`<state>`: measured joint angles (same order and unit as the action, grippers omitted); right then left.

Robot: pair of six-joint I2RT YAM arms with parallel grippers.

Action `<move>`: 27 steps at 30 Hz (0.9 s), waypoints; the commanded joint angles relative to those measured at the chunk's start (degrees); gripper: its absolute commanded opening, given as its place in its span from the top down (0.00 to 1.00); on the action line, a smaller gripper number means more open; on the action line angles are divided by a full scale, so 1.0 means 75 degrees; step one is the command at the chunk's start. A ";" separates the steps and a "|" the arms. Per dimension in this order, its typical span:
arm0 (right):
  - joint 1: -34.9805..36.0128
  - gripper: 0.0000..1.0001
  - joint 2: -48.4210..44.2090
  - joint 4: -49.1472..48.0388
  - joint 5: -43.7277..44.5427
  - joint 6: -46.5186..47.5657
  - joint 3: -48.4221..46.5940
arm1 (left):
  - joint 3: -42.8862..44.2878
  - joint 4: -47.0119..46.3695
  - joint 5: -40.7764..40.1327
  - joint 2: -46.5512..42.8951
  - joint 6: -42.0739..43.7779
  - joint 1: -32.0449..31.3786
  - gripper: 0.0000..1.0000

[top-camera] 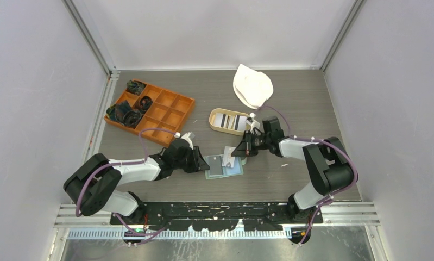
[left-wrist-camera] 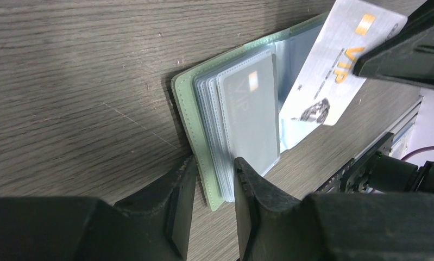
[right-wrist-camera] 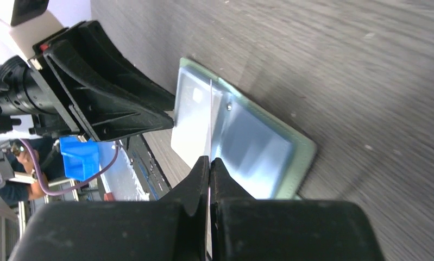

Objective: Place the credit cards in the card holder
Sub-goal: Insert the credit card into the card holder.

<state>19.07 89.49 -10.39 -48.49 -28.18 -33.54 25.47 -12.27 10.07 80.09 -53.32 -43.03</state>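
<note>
The sage-green card holder [top-camera: 224,167] lies open on the table between my grippers, its clear sleeves fanned. A grey card [left-wrist-camera: 252,109] sits in the top sleeve. My left gripper [top-camera: 202,162] clamps the holder's left edge; in the left wrist view [left-wrist-camera: 212,163] the green cover [left-wrist-camera: 190,109] and sleeves pass between its fingers. My right gripper [top-camera: 239,150] is shut on a white VIP card [left-wrist-camera: 334,65] and holds it tilted just above the holder's spine. The right wrist view [right-wrist-camera: 209,160] shows that card edge-on [right-wrist-camera: 210,114] over the holder [right-wrist-camera: 258,147]. More cards [top-camera: 228,120] lie in the tan tray.
The oval tan tray [top-camera: 213,123] stands just behind the right gripper. An orange compartment box [top-camera: 171,111] with dark cord bundles [top-camera: 126,114] is at the back left. A white cloth [top-camera: 252,86] lies at the back centre. Grey walls enclose the table.
</note>
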 commanded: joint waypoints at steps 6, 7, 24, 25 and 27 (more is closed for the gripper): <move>-0.0419 0.99 0.0013 0.0056 -0.0372 0.0186 -0.0266 | -0.0131 0.0600 -0.0098 0.0053 0.0258 0.0000 0.66; -0.0412 0.99 0.0031 -0.0068 -0.0445 0.0109 -0.0248 | -0.0144 0.0587 -0.0100 0.0050 0.0248 0.0004 0.66; -0.0074 0.99 0.0190 -0.0068 -0.0295 0.0192 -0.0272 | -0.0221 0.0468 -0.0054 0.0049 0.0195 0.0006 0.66; -0.0078 0.99 0.0196 -0.0028 -0.0270 0.0221 -0.0289 | -0.0211 0.0455 -0.0044 0.0063 0.0195 0.0005 0.66; -0.0060 0.99 0.0195 0.0090 -0.0220 0.0304 -0.0316 | -0.0209 0.0441 -0.0031 0.0083 0.0195 0.0006 0.66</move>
<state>18.33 90.80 -10.68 -51.24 -28.21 -34.04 25.34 -12.45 10.11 80.01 -53.36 -43.03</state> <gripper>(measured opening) 0.039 0.337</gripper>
